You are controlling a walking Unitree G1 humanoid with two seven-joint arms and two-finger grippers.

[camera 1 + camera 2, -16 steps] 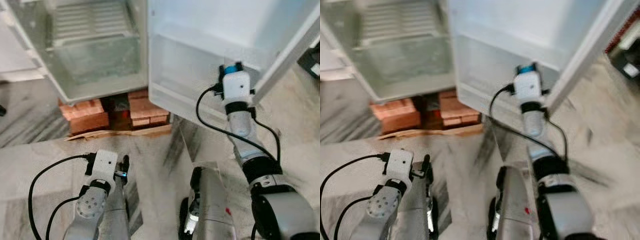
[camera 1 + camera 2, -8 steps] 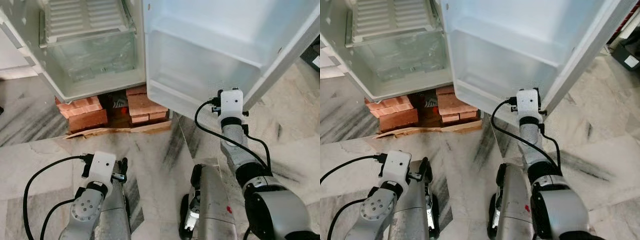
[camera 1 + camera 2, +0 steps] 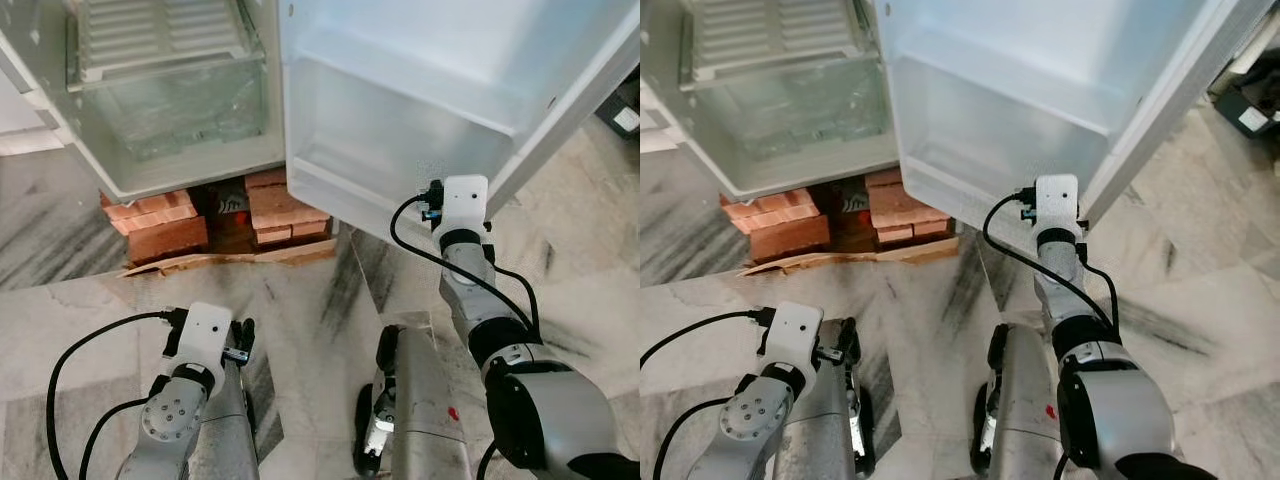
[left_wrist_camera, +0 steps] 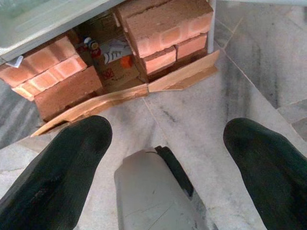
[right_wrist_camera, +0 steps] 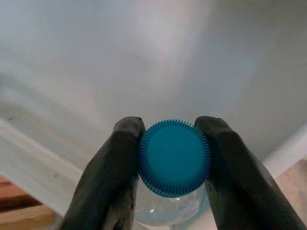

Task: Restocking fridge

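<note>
Head views: open fridge [image 3: 180, 110] on bricks [image 3: 160, 222], right arm raised at door shelf [image 3: 400, 130], marble floor [image 3: 90, 290]; left wrist: left gripper [image 4: 163, 148] spread wide above floor; right wrist: right gripper [image 5: 173, 158] clamping clear bottle [image 5: 168, 208] by ridged blue cap [image 5: 174, 157] before white shelf wall.

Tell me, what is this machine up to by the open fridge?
It is restocking the fridge. The right gripper holds a clear bottle by its blue cap, jaws shut on the cap, raised in front of the lower shelf of the open fridge door. The left gripper hangs idle over the marble floor with its jaws open. The fridge stands on bricks.
</note>
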